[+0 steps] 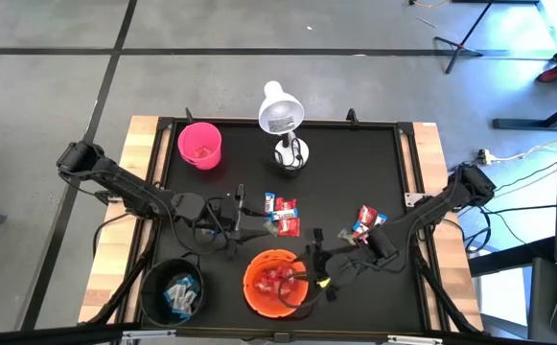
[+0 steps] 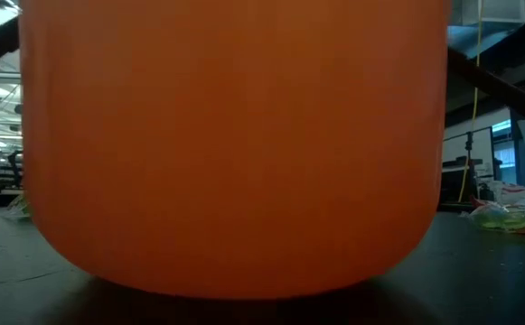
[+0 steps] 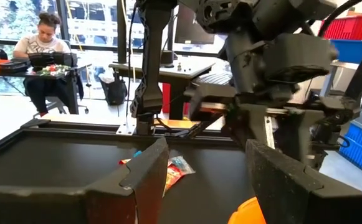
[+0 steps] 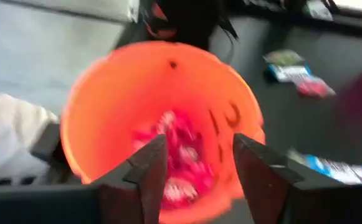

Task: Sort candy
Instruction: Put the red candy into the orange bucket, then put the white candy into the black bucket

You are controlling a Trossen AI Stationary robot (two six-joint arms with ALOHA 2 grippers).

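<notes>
**Right gripper over orange bowl**

My right gripper (image 4: 196, 165) hangs above the orange bowl (image 1: 276, 283), fingers parted, holding nothing. Red candy (image 4: 177, 155) lies inside; more candy (image 1: 283, 213) on the mat. Left gripper (image 1: 243, 228) open, empty, beside it. No legible writing.

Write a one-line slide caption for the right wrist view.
Right gripper open above the orange bowl of red candy, more wrapped candy on the black table beyond.

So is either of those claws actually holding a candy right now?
No. The right gripper is open over the orange bowl, nothing between its fingers; the left gripper is open and empty too.
</notes>
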